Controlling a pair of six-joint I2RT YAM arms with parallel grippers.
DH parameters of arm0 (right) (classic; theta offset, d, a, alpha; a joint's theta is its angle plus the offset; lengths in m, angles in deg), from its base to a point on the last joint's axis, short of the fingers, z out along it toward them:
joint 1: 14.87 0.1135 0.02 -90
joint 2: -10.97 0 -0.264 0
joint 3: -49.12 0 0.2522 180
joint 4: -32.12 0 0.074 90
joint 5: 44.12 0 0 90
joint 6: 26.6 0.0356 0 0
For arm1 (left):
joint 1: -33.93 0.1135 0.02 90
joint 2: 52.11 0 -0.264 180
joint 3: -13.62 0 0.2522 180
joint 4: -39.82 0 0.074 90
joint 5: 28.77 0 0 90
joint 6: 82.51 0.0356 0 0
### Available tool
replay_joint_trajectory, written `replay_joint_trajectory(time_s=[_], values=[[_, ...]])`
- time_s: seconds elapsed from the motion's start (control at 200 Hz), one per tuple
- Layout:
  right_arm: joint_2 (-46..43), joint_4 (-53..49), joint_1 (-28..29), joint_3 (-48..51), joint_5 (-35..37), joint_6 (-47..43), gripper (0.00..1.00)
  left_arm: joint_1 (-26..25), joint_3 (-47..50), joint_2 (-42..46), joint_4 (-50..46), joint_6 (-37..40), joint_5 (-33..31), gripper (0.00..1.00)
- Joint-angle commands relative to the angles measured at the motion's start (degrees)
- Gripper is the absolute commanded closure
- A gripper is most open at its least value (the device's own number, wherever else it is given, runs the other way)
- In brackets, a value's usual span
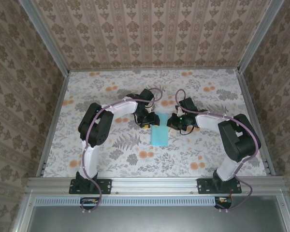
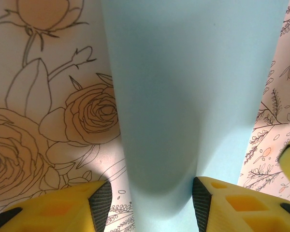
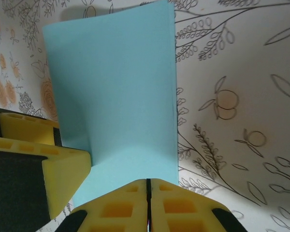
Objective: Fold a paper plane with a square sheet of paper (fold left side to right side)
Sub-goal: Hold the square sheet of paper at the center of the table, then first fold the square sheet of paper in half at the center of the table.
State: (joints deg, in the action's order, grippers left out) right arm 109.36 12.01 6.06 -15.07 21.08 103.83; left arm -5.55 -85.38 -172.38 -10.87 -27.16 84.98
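The thin light-blue paper sheet [image 3: 121,96] looks matt and smooth. The floral-printed surface [image 1: 111,154] is smooth too. The left pincer [image 2: 151,195] has yellow moulded-plastic fingers [image 2: 241,205] with black rubbery pads [image 2: 102,203].

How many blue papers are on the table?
1. The light-blue paper lies in the middle of the table, between the left gripper and the right gripper. Another sheet lying right under it would be hidden.

The right gripper [image 3: 148,186] has its jaws pressed together at the right edge of the blue paper [image 3: 121,87]. The paper lies on the flowered desk [image 3: 232,96], with the left gripper's finger [image 3: 63,166] touching its left edge.
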Motion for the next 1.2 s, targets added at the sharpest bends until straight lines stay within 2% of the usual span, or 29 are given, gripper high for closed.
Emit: replay_joint_trajectory(time_s=[0.0, 0.44, 0.85, 1.005, 1.195], values=[[2.28, -0.43, 0.67, -2.06, -1.53, 0.53, 0.91, -3.28, 1.46, -5.85, 3.09, 1.75, 0.95, 0.48], [6.45, -8.56, 1.31, -4.03, 1.71, -0.76, 0.91, -3.08, 1.21, -4.14, 3.44, 2.15, 1.11, 0.48], [8.13, -10.98, 1.31, -4.00, 2.99, -1.07, 0.91, 0.91, 2.56, 10.91, 5.99, 4.69, 1.99, 0.42], [8.43, -11.01, 1.31, -4.40, 3.09, -1.05, 0.91, 0.68, 5.49, 13.38, 10.60, 2.48, 7.35, 0.49], [8.77, -10.87, 1.31, -4.67, 2.82, -1.05, 0.92, -0.37, 8.78, 11.53, 15.46, 0.08, 12.64, 0.59]])
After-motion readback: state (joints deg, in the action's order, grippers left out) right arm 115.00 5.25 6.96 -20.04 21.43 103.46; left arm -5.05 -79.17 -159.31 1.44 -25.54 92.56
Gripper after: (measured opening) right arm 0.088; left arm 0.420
